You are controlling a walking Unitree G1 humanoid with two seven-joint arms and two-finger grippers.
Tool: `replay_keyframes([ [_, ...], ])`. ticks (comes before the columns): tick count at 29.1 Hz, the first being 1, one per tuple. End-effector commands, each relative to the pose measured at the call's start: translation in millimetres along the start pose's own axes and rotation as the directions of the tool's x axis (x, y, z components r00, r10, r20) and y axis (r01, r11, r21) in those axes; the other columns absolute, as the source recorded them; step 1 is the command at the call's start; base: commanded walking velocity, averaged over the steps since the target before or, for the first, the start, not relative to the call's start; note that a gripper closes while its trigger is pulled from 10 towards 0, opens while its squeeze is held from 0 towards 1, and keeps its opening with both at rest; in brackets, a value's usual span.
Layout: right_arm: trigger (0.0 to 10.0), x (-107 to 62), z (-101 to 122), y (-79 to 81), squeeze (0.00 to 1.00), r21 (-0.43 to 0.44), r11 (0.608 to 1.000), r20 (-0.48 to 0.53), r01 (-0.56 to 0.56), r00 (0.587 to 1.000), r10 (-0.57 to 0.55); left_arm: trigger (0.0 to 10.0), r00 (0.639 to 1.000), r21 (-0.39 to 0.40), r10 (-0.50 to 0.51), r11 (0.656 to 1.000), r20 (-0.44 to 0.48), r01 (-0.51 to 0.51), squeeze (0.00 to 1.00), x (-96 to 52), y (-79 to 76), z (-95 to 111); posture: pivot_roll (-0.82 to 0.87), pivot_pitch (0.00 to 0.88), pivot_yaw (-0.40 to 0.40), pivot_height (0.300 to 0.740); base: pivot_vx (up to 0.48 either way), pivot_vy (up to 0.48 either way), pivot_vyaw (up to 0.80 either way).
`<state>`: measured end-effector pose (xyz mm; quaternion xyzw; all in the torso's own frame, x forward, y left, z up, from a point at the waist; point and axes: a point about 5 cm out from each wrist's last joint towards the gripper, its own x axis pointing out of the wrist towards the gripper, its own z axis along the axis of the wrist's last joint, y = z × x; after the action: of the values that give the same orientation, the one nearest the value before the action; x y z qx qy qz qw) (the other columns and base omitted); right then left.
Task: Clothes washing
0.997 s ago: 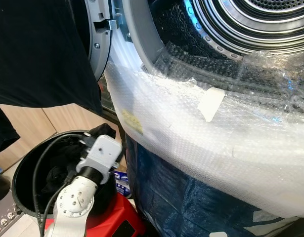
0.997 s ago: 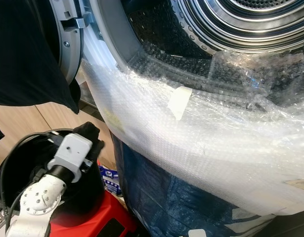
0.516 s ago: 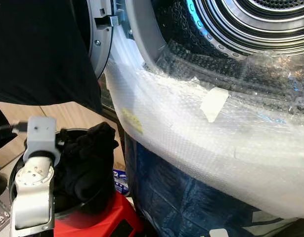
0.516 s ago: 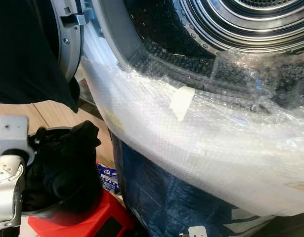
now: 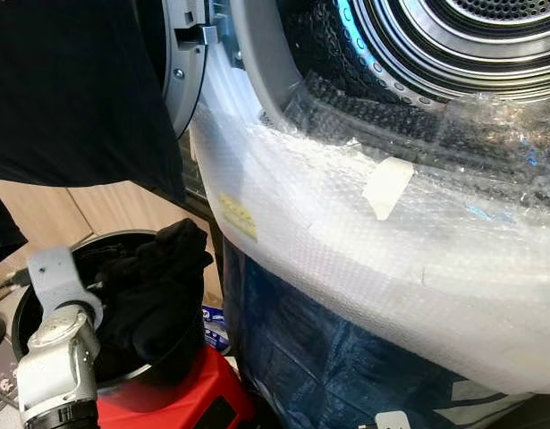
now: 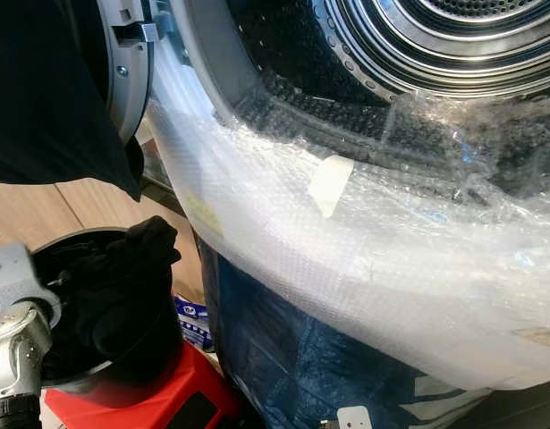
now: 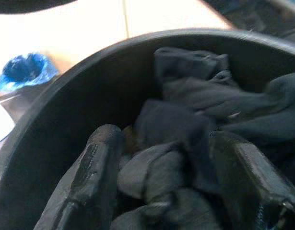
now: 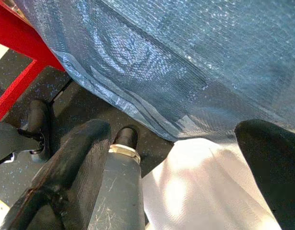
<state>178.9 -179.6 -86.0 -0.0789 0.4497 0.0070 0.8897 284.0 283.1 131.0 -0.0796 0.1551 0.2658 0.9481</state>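
1. My left gripper (image 7: 159, 191) is down inside the black bucket (image 5: 181, 344), at about 8 o'clock in my head view, where my silver wrist (image 5: 55, 344) rises over the near rim.
2. In my left wrist view its two black fingers (image 7: 92, 177) stand apart on either side of a bunch of dark clothes (image 7: 185, 143). The cloth fills the gap between them, but I cannot tell whether they press on it, so I count that gripper as spread, not clamped.
3. The clothes are a heap of black garments in the bucket, piled highest at the side nearest the washing machine (image 5: 257, 80), with one lump (image 5: 172, 246) standing above the rim.
4. The bucket rests on a red stool (image 5: 190, 402), just beside the blue wrapped body of the machine (image 5: 328, 357).
5. The machine's round drum opening (image 5: 453, 45) sits at 1 o'clock, its steel ribs in view. Clear bubble wrap (image 5: 364, 259) covers the front below it, with a strip of pale tape (image 5: 386, 188) stuck near the middle.
6. A large black cloth (image 5: 69, 89) hangs at 10 o'clock, in front of the open door frame.
7. My right gripper (image 8: 171, 167) hangs low by the blue wrap and the red stool leg (image 8: 22, 52), its fingers (image 8: 70, 172) wide apart and holding nothing.
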Motion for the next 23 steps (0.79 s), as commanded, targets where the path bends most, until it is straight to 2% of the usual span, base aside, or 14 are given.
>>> replay_keyframes([
  [1, 10.0, -0.8, -5, 1.1, 0.00, -0.004, 1.000, -0.020, -0.005, 1.000, 0.005, 10.0, 1.000, -0.004, 0.009, 1.000, -0.017, -0.009, 0.59, 1.1, 3.9, -1, 0.13, 0.110, -0.007, 0.740, 0.000, 0.000, 0.00],
  [2, 10.0, -0.8, -5, 0.9, 0.00, -0.004, 1.000, -0.020, -0.005, 1.000, 0.005, 10.0, 1.000, -0.008, 0.010, 1.000, -0.021, -0.010, 1.00, 0.9, 4.1, -2, 0.13, 0.110, -0.007, 0.740, 0.000, 0.000, 0.00],
  [5, 10.0, -0.8, -5, 0.7, 0.00, -0.001, 1.000, -0.020, -0.004, 1.000, 0.004, 10.0, 0.999, -0.021, 0.020, 1.000, -0.034, -0.021, 1.00, 0.8, 5.6, -4, 0.13, 0.110, -0.007, 0.740, 0.000, 0.000, 0.00],
  [7, 10.0, -0.9, -5, 0.2, 0.00, -0.002, 1.000, -0.020, -0.004, 1.000, 0.004, 10.0, 0.999, 0.008, 0.021, 1.000, -0.026, -0.021, 1.00, 0.5, 6.4, -4, 0.14, 0.111, -0.013, 0.740, 0.000, 0.000, 0.00],
  [10, 10.0, -0.9, -5, -0.4, 0.00, -0.006, 1.000, -0.021, -0.006, 1.000, 0.005, 10.0, 0.999, 0.005, 0.023, 1.000, -0.038, -0.023, 1.00, 0.4, 7.2, -7, 0.14, 0.112, -0.014, 0.740, 0.000, 0.000, 0.00],
  [15, 10.0, -0.9, -5, -1.5, 0.00, -0.011, 1.000, -0.020, -0.006, 1.000, 0.006, 10.0, 0.994, -0.065, 0.020, 0.997, -0.108, -0.027, 1.00, 3.1, 10.1, -18, 0.14, 0.111, -0.024, 0.740, 0.000, 0.000, 0.00],
  [16, 10.0, -0.8, -5, -2.3, 0.00, -0.014, 1.000, -0.019, -0.006, 1.000, 0.006, 10.0, 0.993, -0.068, 0.015, 0.997, -0.117, -0.023, 0.00, 4.8, 10.1, -19, 0.13, 0.111, -0.028, 0.740, 0.000, 0.000, 0.00],
  [17, 10.0, -0.8, -5, -2.3, 0.00, -0.014, 1.000, -0.019, -0.006, 1.000, 0.006, 10.0, 0.993, -0.068, 0.015, 0.997, -0.117, -0.023, 0.00, 4.8, 10.1, -19, 0.13, 0.111, -0.028, 0.740, 0.000, 0.000, 0.00],
  [18, 10.0, -0.7, -4, -3.5, 0.00, -0.016, 1.000, -0.017, -0.004, 1.000, 0.004, 10.0, 0.995, -0.035, 0.002, 0.999, -0.104, -0.006, 0.00, 7.4, 8.8, -19, 0.13, 0.111, -0.032, 0.740, 0.000, 0.000, 0.00],
  [23, 10.0, -0.6, -3, -6.4, 0.00, -0.020, 1.000, -0.014, 0.000, 1.000, 0.000, 10.0, 0.992, -0.033, -0.046, 0.999, -0.121, 0.042, 0.00, 9.1, -2.8, -24, 0.12, 0.111, -0.040, 0.740, 0.000, 0.000, 0.00],
])
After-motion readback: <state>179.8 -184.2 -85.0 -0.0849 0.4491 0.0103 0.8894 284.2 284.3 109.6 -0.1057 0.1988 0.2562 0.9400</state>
